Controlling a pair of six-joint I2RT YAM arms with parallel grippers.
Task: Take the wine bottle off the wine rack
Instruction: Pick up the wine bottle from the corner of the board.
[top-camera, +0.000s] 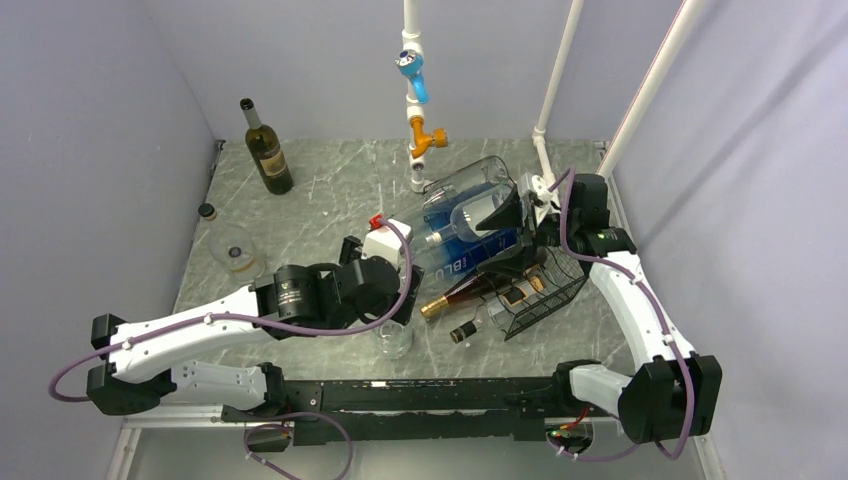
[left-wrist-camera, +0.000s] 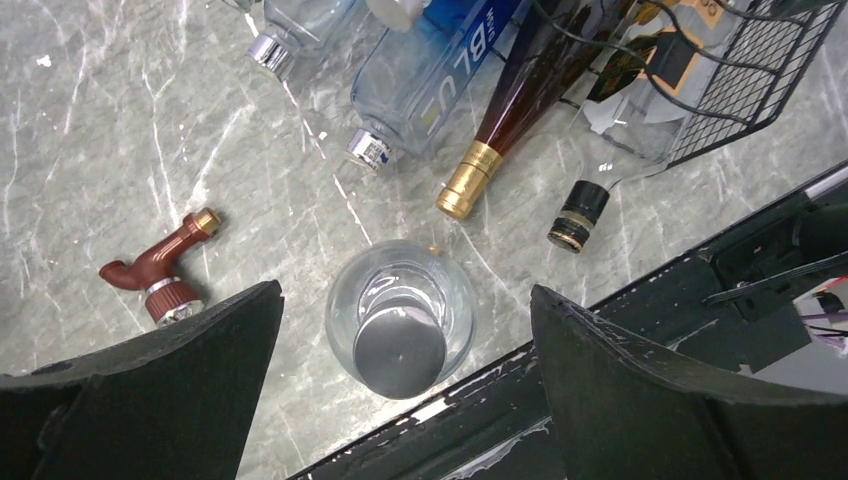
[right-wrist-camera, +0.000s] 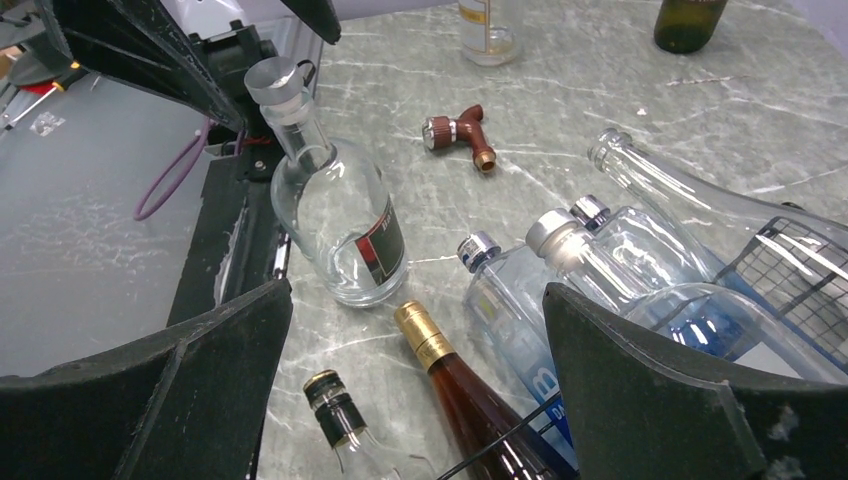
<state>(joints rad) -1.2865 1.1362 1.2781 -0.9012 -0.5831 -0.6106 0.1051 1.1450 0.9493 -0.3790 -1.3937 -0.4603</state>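
Observation:
The black wire-mesh wine rack (top-camera: 545, 300) (right-wrist-camera: 790, 255) lies at the right of the table with several bottles lying in it, necks pointing left. Among them is an amber wine bottle (top-camera: 470, 292) (left-wrist-camera: 510, 110) (right-wrist-camera: 470, 400) with a gold foil top. My right gripper (top-camera: 510, 240) (right-wrist-camera: 418, 290) hovers open over the rack's bottles, the amber neck below and between its fingers, nothing held. My left gripper (top-camera: 385, 300) (left-wrist-camera: 405, 292) is open above a standing clear bottle (left-wrist-camera: 400, 330) (right-wrist-camera: 340, 215) with a silver stopper, apart from it.
A blue-labelled bottle (left-wrist-camera: 430, 80), a black-capped clear bottle (left-wrist-camera: 580, 215) and other clear bottles lie by the amber one. A brown tap piece (left-wrist-camera: 160, 270) lies on the marble. A dark green bottle (top-camera: 265, 148) stands back left. White pipe frame (top-camera: 415, 90) at the back.

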